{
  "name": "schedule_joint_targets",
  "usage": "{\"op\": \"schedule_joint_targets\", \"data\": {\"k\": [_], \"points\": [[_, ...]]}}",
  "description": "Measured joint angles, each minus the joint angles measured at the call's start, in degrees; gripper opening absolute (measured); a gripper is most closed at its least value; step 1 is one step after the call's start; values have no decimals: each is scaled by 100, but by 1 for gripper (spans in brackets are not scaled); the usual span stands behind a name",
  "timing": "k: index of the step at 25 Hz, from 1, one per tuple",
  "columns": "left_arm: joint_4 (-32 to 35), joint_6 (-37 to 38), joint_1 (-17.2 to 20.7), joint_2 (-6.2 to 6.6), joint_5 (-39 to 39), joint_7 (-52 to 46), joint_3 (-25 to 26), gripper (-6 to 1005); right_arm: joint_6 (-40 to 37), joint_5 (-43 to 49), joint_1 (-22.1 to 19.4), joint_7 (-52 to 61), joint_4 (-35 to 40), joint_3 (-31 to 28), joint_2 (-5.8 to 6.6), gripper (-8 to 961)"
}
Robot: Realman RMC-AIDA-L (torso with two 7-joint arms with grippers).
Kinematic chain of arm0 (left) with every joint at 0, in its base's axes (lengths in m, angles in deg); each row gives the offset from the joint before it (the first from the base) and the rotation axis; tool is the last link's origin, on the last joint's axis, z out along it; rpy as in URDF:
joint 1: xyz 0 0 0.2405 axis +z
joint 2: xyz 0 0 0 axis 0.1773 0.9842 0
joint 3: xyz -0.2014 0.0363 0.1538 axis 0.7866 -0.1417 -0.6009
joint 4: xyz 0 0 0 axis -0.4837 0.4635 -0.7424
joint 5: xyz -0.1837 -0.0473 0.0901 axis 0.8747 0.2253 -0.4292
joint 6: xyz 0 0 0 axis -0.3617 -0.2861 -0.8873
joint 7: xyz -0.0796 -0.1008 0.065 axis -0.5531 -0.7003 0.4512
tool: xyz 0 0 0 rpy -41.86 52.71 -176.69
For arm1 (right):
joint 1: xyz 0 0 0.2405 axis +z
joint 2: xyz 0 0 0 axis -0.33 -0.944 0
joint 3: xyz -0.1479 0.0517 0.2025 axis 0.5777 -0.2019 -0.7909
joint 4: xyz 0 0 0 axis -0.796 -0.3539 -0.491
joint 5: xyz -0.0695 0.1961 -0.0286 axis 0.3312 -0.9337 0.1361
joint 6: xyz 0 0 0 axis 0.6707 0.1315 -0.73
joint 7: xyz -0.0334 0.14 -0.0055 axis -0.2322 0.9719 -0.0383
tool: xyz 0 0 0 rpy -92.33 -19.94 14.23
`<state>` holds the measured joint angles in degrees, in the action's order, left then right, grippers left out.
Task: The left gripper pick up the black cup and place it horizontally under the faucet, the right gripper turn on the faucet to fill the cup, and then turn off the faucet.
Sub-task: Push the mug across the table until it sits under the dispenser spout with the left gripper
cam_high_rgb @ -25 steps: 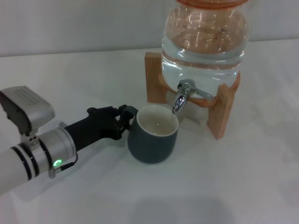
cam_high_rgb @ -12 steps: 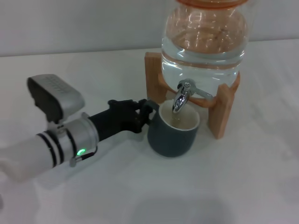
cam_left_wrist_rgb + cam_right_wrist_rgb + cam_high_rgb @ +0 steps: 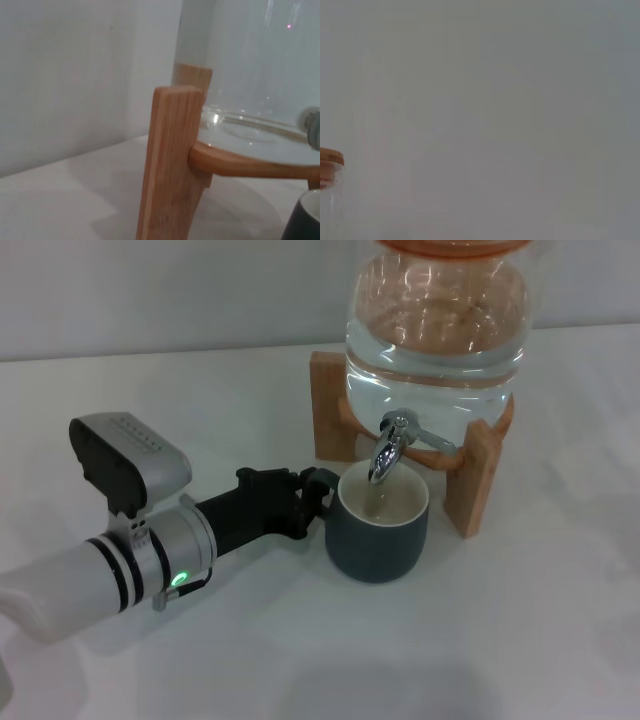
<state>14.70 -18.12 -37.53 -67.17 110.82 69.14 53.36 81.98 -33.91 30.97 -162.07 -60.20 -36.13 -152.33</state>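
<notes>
The head camera looked down at the glass jar toward twelve o'clock, the left wrist camera sat close beside its wooden stand, and the right wrist camera faced a blank wall.

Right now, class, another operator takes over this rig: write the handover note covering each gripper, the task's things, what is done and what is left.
Left gripper: shut on the handle of the black cup.
Right gripper: out of view.
Cup: upright on the table, its mouth under the faucet of the glass jar on its wooden stand.
Done: cup placed under the spout.
Left: right gripper opens the faucet, fills the cup, closes it.
</notes>
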Motion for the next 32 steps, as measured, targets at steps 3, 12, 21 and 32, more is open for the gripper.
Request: {"op": "schedule_joint_targets", "data": {"k": [3, 12, 21, 32], "points": [[-4, -46, 71, 1, -5, 1, -1, 146, -23, 0, 1, 0, 6, 0, 1, 790], [-8, -53, 89, 14, -11, -15, -4, 138, -36, 0, -8, 0, 6, 0, -1, 789], [-18, -53, 72, 2, 12, -29, -4, 383, -69, 0, -26, 1, 2, 0, -10, 788], [46, -254, 246, 29, 23, -24, -4, 548, -97, 0, -41, 0, 6, 0, 7, 787]]}}
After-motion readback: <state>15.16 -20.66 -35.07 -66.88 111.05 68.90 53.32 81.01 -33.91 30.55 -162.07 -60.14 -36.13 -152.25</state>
